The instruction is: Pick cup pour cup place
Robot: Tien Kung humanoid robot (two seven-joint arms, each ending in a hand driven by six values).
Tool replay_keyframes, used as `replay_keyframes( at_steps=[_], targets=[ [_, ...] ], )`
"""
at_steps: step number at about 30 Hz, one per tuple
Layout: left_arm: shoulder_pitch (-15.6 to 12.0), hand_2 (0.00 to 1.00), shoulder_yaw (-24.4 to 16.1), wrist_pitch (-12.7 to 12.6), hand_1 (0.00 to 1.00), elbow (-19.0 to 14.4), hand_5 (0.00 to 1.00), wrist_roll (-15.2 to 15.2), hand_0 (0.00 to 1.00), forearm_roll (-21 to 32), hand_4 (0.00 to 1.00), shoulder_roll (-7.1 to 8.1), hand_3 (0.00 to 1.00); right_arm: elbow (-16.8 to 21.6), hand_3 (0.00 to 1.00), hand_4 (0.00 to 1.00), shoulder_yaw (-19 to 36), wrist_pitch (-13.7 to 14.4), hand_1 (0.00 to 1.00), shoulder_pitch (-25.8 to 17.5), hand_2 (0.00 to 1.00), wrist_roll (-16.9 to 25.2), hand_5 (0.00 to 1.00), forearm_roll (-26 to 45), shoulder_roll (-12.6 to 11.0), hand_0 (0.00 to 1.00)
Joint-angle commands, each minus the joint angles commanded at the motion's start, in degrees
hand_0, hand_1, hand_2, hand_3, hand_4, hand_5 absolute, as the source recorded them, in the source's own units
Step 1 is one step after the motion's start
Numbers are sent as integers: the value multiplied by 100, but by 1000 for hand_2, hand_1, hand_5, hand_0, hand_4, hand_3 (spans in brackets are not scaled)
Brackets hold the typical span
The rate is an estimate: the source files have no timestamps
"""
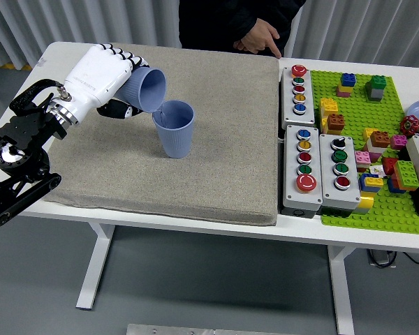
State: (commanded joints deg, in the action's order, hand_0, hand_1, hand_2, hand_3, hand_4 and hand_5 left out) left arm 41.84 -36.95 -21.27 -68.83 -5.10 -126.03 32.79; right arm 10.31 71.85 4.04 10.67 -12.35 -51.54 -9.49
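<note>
My left hand [105,78], white with black fingers, is shut on a blue ribbed cup [145,88]. The cup is tipped on its side with its mouth facing right, over the rim of a second blue cup [174,129]. That second cup stands upright on the grey mat [195,174]. A thin stream runs from the tilted cup into the upright one. My right hand is out of view.
A person stands at the far side with a hand [260,36] low over the mat's far edge. Three grey button boxes [299,89] [304,167] [341,171] sit right of the mat. A green baseplate [377,153] with loose bricks fills the right end.
</note>
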Motion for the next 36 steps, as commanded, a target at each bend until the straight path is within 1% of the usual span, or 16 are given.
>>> replay_keyframes(
  at_steps=[4, 7, 24, 36],
  targets=[
    [33, 524, 80, 34, 482, -35, 194, -21, 547, -30, 803, 32, 513, 0, 630, 171, -8, -5, 681, -20, 678, -2, 451, 4, 1, 719],
    [95, 524, 155, 40, 482, 8, 194, -22, 547, -2, 803, 40, 513, 0, 630, 171, -11, -3, 681, -28, 678, -5, 451, -3, 3, 719],
    [317, 523, 347, 23, 482, -22, 197, -52, 546, -34, 797, 110, 512, 0, 631, 171, -7, 4, 682, -41, 679, -9, 456, 2, 13, 719],
    [395, 521, 416, -42, 482, -69, 194, -102, 545, -180, 794, 116, 512, 0, 632, 171, -34, 11, 683, -5, 679, -5, 458, 63, 12, 719]
  ],
)
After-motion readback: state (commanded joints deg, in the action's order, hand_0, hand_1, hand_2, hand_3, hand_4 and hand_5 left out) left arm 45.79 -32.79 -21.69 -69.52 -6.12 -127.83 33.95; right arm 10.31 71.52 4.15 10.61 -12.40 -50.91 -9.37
